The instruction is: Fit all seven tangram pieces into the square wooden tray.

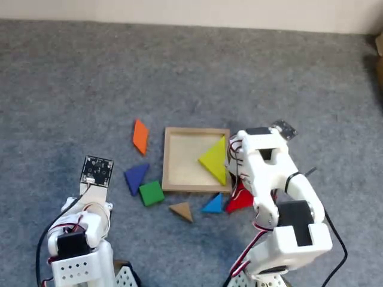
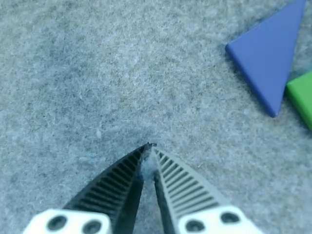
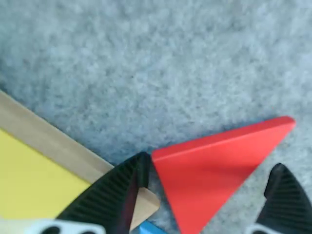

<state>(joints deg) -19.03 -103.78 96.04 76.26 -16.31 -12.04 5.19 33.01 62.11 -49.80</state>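
Observation:
The square wooden tray (image 1: pixel 169 160) lies mid-table with a yellow triangle (image 1: pixel 215 160) against its right side. Outside it are an orange parallelogram (image 1: pixel 140 136), a dark blue triangle (image 1: pixel 135 177), a green square (image 1: pixel 151 193), a tan triangle (image 1: pixel 181 210), a light blue triangle (image 1: pixel 213 204) and a red triangle (image 1: pixel 239 198). My right gripper (image 3: pixel 211 163) is open low over the carpet, with the red triangle (image 3: pixel 214 165) lying flat between its fingers, beside the tray's rim (image 3: pixel 48 139). My left gripper (image 2: pixel 148 147) is shut on nothing over bare carpet, short of the dark blue triangle (image 2: pixel 268 53) and green square (image 2: pixel 302 95).
The right arm (image 1: pixel 266 161) stands over the tray's right edge and hides part of the red triangle. The left arm (image 1: pixel 84 227) is at the front left. Grey carpet covers the table, with open room behind and left of the tray.

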